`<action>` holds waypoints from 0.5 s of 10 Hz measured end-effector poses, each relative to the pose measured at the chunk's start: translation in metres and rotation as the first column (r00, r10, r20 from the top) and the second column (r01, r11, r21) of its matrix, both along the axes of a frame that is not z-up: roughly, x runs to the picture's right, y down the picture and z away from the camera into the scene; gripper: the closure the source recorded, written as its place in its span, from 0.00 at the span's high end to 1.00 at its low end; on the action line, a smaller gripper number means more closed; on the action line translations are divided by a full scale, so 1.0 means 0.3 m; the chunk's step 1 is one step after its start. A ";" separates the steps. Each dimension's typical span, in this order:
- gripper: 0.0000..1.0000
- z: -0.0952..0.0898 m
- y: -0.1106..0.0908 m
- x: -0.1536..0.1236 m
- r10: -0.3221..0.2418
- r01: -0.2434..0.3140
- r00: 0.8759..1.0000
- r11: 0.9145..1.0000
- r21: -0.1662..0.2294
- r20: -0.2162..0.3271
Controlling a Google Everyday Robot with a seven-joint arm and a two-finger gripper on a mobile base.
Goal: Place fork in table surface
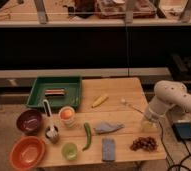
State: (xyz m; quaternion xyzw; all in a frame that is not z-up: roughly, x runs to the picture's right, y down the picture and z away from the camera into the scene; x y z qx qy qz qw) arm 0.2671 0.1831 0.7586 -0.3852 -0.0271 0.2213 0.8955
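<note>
The fork (131, 105) is a thin pale silvery utensil lying on the light wooden table surface (116, 89), right of centre, its far end pointing toward the table's right edge. My gripper (148, 122) hangs at the end of the white arm (171, 95) over the right edge of the table, just right of and nearer than the fork. It does not touch the fork.
A green tray (39, 98) sits at the back left. On the table are a yellow corn-like item (100, 100), green pepper (87, 136), grey cloth (107, 128), blue-grey sponge (108, 148), grapes (144, 144), bowls (28, 121) and cups (66, 116). A black device (184, 131) lies off the right.
</note>
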 end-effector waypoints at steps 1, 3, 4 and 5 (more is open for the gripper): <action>0.41 0.019 -0.071 0.008 -0.007 0.010 1.000 0.995 0.099 -0.026; 0.38 0.055 -0.178 0.001 -0.011 0.020 0.999 0.978 0.209 -0.043; 0.29 0.085 -0.228 0.015 -0.017 0.030 0.998 0.967 0.252 -0.056; 0.22 0.116 -0.257 0.034 -0.017 0.033 0.998 0.964 0.264 -0.061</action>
